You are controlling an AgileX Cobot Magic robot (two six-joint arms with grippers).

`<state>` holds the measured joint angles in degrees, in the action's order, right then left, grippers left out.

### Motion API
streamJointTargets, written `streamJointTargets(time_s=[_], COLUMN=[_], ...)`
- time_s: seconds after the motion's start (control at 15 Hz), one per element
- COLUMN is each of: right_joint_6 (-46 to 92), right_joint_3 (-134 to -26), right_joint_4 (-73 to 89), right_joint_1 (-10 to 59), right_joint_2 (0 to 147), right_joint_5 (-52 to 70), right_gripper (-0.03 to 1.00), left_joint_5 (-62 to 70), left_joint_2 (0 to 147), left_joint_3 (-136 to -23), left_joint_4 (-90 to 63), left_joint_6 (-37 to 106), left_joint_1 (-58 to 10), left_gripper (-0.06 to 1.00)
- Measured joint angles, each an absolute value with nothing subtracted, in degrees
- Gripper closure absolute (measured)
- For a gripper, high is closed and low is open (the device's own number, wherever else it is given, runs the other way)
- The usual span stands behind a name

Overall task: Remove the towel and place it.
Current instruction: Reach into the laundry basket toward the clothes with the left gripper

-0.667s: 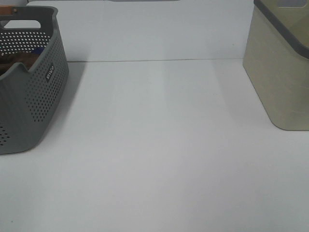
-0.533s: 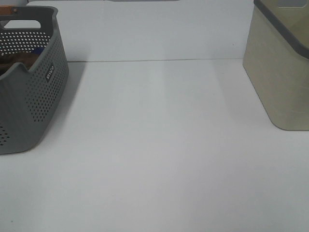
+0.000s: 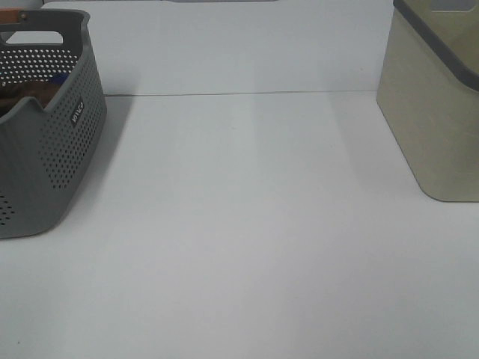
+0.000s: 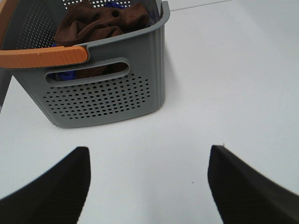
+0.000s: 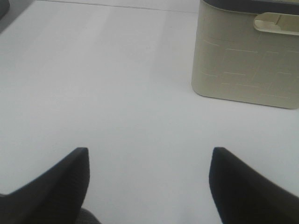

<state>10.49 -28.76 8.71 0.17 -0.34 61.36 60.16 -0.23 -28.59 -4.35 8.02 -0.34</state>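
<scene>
Dark brown plush towel [image 4: 100,23] bunched in the grey perforated plastic basket [image 4: 103,95] at the surface's [image 3: 247,224] left edge. Released and empty, both: left end effector [image 4: 148,156] and right end effector [image 5: 150,156].

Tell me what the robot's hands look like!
The left gripper and the right gripper each show only two fingers: plain matte black, broad, tapering to blunt tips. No cables or markings show, and the arms themselves are out of view.

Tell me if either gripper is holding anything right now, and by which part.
Nothing is held. The left gripper and the right gripper both stand open and empty. The towel lies bunched inside the grey basket, untouched.
</scene>
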Motion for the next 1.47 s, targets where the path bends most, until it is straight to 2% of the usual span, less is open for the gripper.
streamJointTargets(time_s=[1.47], right_joint_6=[10.49], right_joint_3=[-28.76], right_joint_4=[8.71], right_joint_1=[0.17], right_joint_2=[-0.34], right_joint_5=[61.36], right_gripper=[0.28], left_joint_5=[60.16], left_joint_2=[-0.23], left_joint_3=[-28.59], left_joint_4=[-4.35], left_joint_6=[8.02], left_joint_1=[-0.34], left_gripper=[0.27])
